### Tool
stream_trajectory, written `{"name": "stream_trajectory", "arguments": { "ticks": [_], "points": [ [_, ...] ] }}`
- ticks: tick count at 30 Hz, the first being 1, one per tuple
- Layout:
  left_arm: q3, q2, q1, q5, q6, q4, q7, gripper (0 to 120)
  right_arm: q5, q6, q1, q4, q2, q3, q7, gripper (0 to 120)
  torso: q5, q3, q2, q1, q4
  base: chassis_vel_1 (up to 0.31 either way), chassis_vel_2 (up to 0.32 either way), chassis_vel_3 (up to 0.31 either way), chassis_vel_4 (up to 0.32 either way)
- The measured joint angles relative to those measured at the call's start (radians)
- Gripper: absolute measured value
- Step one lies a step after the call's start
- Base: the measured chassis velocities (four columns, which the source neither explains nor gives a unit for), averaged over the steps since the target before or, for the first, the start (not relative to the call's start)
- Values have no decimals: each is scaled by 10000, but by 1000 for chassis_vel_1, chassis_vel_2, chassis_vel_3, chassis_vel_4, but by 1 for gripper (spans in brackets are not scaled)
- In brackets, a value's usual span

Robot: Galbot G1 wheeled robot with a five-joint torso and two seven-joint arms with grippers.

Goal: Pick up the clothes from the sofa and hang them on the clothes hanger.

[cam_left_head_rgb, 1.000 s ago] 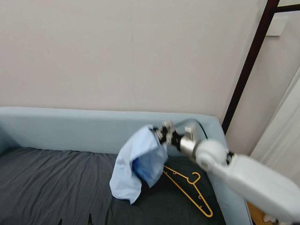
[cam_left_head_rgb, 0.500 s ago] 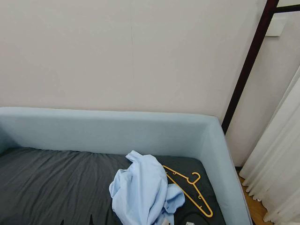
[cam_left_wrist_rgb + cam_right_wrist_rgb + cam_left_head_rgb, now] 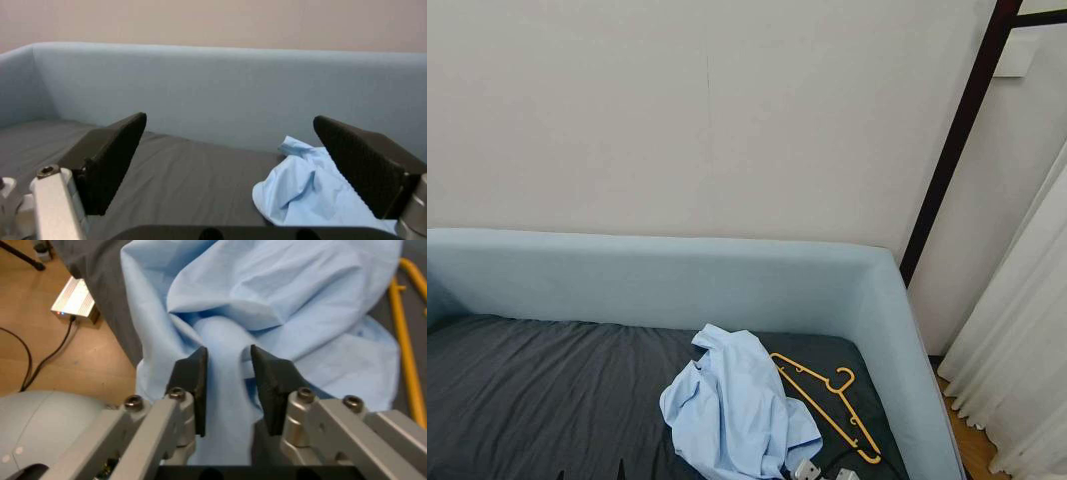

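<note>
A light blue shirt (image 3: 735, 408) lies crumpled on the dark grey sofa seat (image 3: 527, 390), beside a yellow hanger (image 3: 827, 398). In the right wrist view my right gripper (image 3: 228, 385) is opening around a fold of the blue shirt (image 3: 280, 295), low at the seat's front edge, with the yellow hanger (image 3: 408, 340) to one side. In the head view the right gripper (image 3: 822, 472) peeks in at the bottom edge. My left gripper (image 3: 233, 160) hovers open over the seat, its fingers (image 3: 110, 162) wide apart, the shirt (image 3: 313, 192) ahead of it.
The sofa's pale blue back (image 3: 657, 280) and side arm (image 3: 907, 370) wall in the seat. A dark upright pole (image 3: 957, 140) and a white curtain (image 3: 1017, 380) stand to the right. A silver box (image 3: 75, 297) with a cable sits on the wooden floor.
My right arm has dropped from in front of the sofa back to the picture's bottom edge. The shirt, held up a second ago, now lies lower on the seat.
</note>
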Motion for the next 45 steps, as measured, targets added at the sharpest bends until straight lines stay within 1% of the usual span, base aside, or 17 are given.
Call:
{"name": "stream_trajectory", "arguments": {
  "ticks": [4,7,9,10,14,18,20,21,25,26,29,32,33,34,38,40,45],
  "points": [
    [-22,27,-86,-85,-2,51,-19,100,738,-606,172,788,-541,624,160,50,-1,0,0,0,-1,0,0,0,0],
    [-21,34,-118,-93,-7,75,-26,100,1157,-726,470,931,-530,753,353,56,-2,0,0,0,-2,0,0,0,0],
    [-20,35,-144,-120,-33,104,-32,100,1726,-767,1280,755,-68,821,709,68,1,0,0,0,-1,0,0,0,0],
    [-20,35,-144,-120,-33,104,-32,100,1726,-767,1280,755,-68,821,709,68,1,0,0,0,-1,0,0,0,0],
    [-65,55,-124,-190,-38,107,-38,100,2064,-783,3021,-418,937,144,1016,82,-4,0,1,1,2,0,0,0,0],
    [-173,126,-46,-290,-92,71,-10,100,2117,-719,4751,-2544,2588,-1091,1096,98,-5,3,-2,3,2,0,0,0,0],
    [-177,130,-39,-294,-95,63,2,100,2112,-713,4899,-2770,2784,-1204,1097,98,-1,3,-2,3,1,0,0,0,0],
    [-188,146,-15,-304,-101,46,34,100,2045,-655,5461,-3703,3558,-1589,1088,100,-1,3,-2,3,3,0,0,0,0],
    [-174,144,3,-304,-103,77,54,100,1500,-346,6615,-6217,5340,-2307,807,100,-6,2,-2,3,1,0,0,0,0],
    [-174,144,3,-304,-103,77,54,100,1500,-346,6615,-6217,5340,-2307,807,100,-6,2,-2,3,1,0,0,0,0],
    [-174,85,1,-271,-122,155,59,100,1067,19,7201,-8348,6753,-2705,534,100,-4,1,-2,3,4,0,0,0,0],
    [-189,58,45,-248,-142,159,60,100,912,193,7319,-9301,7322,-2792,433,100,-7,1,-3,3,1,0,0,0,0],
    [-236,28,90,-220,-171,158,61,100,778,431,7358,-10443,8039,-2776,356,100,-5,1,-2,3,0,0,0,0,0],
    [-236,28,90,-220,-171,158,61,100,778,431,7358,-10443,8039,-2776,356,100,-5,1,-2,3,0,0,0,0,0],
    [-341,-20,192,-204,-243,164,57,100,-16,1098,7251,-12242,9081,-2164,49,100,-2,0,-2,2,4,0,0,0,0],
    [-358,-38,192,-203,-255,197,54,100,-133,1174,7189,-12483,9201,-2002,-41,97,-3,1,-2,2,1,0,0,0,0],
    [-325,-131,94,-168,-269,300,47,100,-591,1244,6838,-12994,9349,-1825,-132,79,-2,0,-1,2,-2,0,0,0,0]
  ]
}}
